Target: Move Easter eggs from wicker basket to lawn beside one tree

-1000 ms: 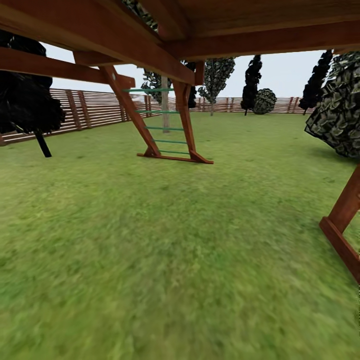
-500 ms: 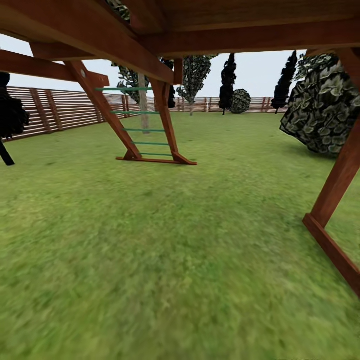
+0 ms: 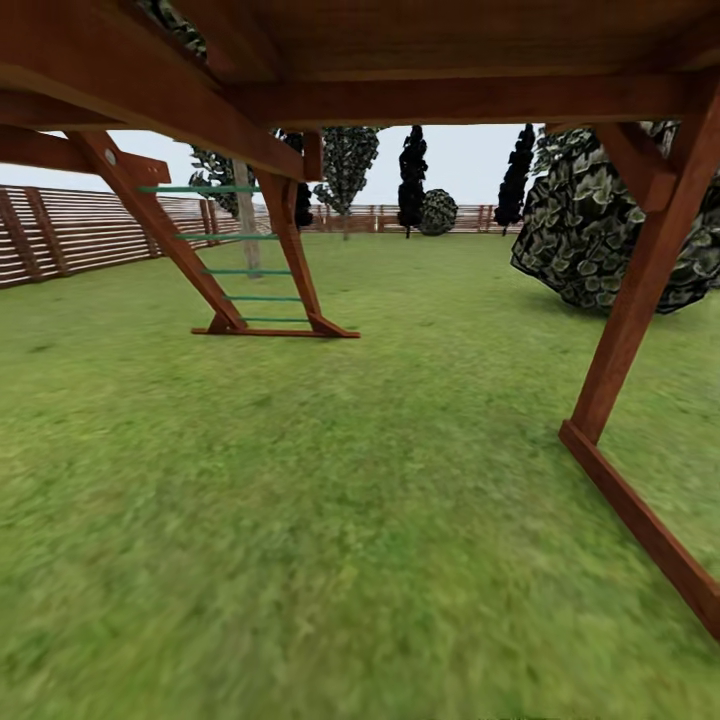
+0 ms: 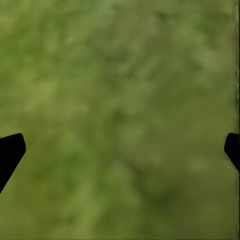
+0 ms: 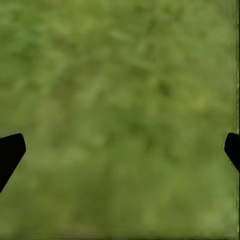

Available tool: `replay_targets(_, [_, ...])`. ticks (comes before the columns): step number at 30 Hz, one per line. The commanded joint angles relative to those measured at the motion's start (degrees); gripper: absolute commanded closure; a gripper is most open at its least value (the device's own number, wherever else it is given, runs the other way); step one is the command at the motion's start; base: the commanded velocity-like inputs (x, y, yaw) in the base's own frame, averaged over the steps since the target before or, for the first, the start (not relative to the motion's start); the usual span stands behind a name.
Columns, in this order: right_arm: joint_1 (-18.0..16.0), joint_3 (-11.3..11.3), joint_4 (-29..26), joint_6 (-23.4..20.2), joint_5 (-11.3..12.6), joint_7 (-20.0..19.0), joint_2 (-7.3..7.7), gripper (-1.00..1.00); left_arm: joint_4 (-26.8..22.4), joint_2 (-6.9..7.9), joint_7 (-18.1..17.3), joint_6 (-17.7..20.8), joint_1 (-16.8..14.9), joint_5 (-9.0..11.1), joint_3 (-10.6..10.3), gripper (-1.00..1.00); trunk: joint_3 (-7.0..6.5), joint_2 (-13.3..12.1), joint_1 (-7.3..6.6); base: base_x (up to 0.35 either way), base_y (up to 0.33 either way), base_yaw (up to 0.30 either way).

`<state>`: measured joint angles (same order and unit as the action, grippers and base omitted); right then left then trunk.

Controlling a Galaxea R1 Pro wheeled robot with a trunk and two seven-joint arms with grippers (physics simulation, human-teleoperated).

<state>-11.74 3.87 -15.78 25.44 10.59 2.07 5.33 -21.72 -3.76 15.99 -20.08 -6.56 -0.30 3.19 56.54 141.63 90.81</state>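
Observation:
The lawn (image 3: 330, 500) spreads out ahead of me, under a wooden playset. The Easter eggs and the wicker basket are out of view. A tree with a straight grey-beige trunk (image 3: 247, 230) stands behind the playset's ladder, near the fence. In the left wrist view my left gripper (image 4: 120, 152) is open over bare grass, its dark fingertips (image 4: 10, 150) far apart. My right gripper (image 5: 120, 152) is likewise open over grass, with nothing between its fingertips (image 5: 10, 150).
Playset beams (image 3: 300, 100) run overhead. A ladder with green rungs (image 3: 250, 270) stands ahead on the left, and a slanted wooden post with a ground rail (image 3: 630, 330) on the right. A large leafy shrub (image 3: 590, 230) lies beyond it. A slatted fence (image 3: 70, 230) bounds the garden.
The whole picture has shifted left, so my camera has turned right. The ladder now sits further left, and the right post takes up more of the view.

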Motion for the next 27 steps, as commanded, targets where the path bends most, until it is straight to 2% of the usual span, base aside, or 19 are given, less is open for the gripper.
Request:
replay_targets(1, [0.0,0.4,0.0,0.2,0.4,0.2,0.03,-1.00,0.0,-0.07,-0.1,-0.2,0.0,0.0,0.3,-1.00,-0.13,-0.4,-0.24,0.000,0.000,-0.248])
replay_targets(9, [0.0,0.5,-0.1,0.2,0.4,0.2,0.03,-1.00,0.0,0.10,-0.1,-0.3,0.0,-0.1,0.2,-1.00,-0.31,-0.8,-0.46,0.049,0.000,-0.240])
replay_targets(27, [0.0,0.7,-0.4,0.2,0.3,0.2,0.03,-1.00,0.2,0.22,-0.1,-0.1,0.0,-0.1,0.2,-1.00,-0.31,-0.8,-0.46,0.326,0.026,-0.020])
